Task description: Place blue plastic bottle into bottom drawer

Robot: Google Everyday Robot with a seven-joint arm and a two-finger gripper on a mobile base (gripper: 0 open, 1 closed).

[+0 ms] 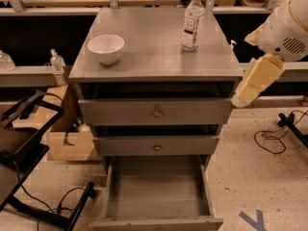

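Observation:
The blue plastic bottle, clear with a white cap and a white label, stands upright at the back right of the grey cabinet top. The bottom drawer is pulled wide open and its grey inside holds nothing. My gripper is in view. It shows at the right: a white body and a cream finger whose lower end hangs beside the cabinet's right front corner, apart from the bottle.
A white bowl sits on the cabinet top at the left. The top drawer and middle drawer, both with round knobs, stand slightly ajar. A black chair frame, a cardboard box and floor cables flank the cabinet.

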